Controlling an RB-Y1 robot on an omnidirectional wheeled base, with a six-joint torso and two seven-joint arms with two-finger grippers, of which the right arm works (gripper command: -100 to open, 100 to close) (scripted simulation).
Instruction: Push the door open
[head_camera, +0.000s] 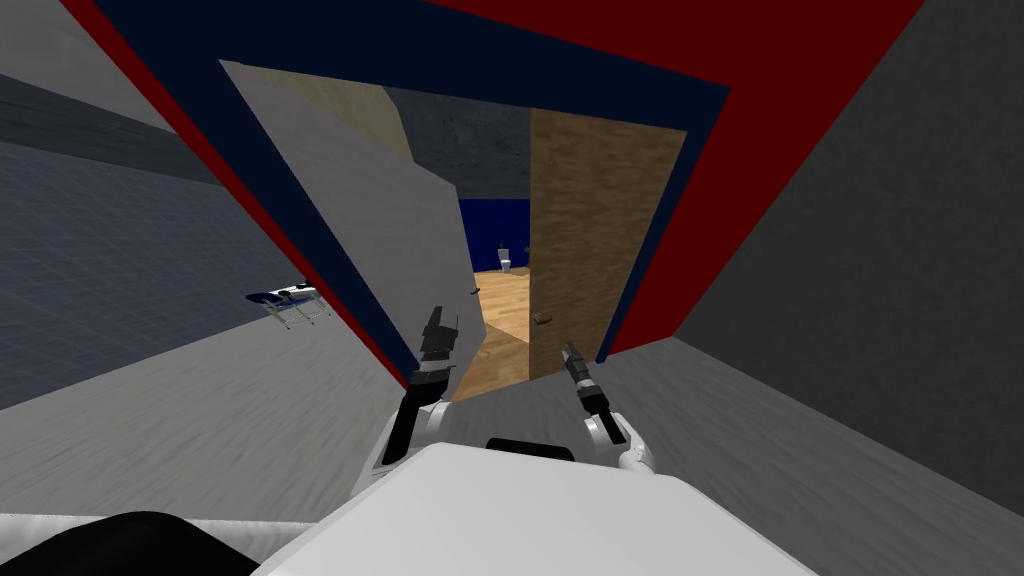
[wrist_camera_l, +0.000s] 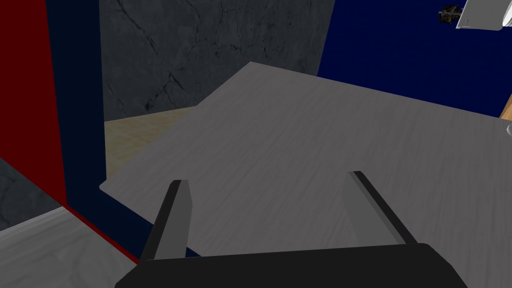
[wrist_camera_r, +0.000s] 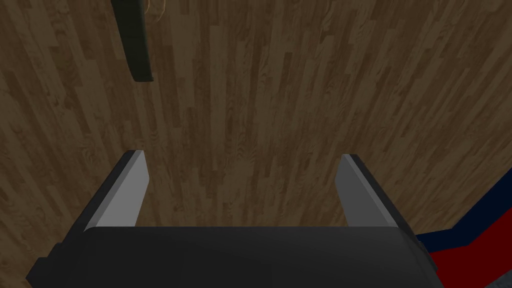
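Fingers (wrist_camera_l: 175, 215) of the left gripper (wrist_camera_l: 268, 180) stand spread, holding nothing, with the plain grey door leaf (wrist_camera_l: 310, 150) right ahead of them. Whether the tips touch it I cannot tell. The right gripper (wrist_camera_r: 243, 155) is spread and empty too. It faces the brown wood-grain door leaf (wrist_camera_r: 275, 100), near that leaf's dark lever handle (wrist_camera_r: 134, 45) but not on it.

From the head view, both leaves sit inside a dark navy door frame (head_camera: 350, 50) set in a red wall (head_camera: 800, 100). The grey leaf hangs on my left side and stands angled inward, away from me, so it is partly open. The wood-grain leaf on my right looks roughly in line with the frame, so I judge it shut or nearly so. Between the two leaves there is a gap, and through it show a pale wooden floor (head_camera: 505, 300) and a deep blue far wall (head_camera: 495, 230). A small white thing on that floor is too small to name.

I judge the task begun but not finished. The grey leaf is off its closed position, yet the gap looks narrow beside my body. What is left is to press the grey leaf further round toward the inner wall. The wood-grain leaf probably needs pushing as well if the whole doorway is to be opened. Both arms are already placed for that, one in front of each leaf.
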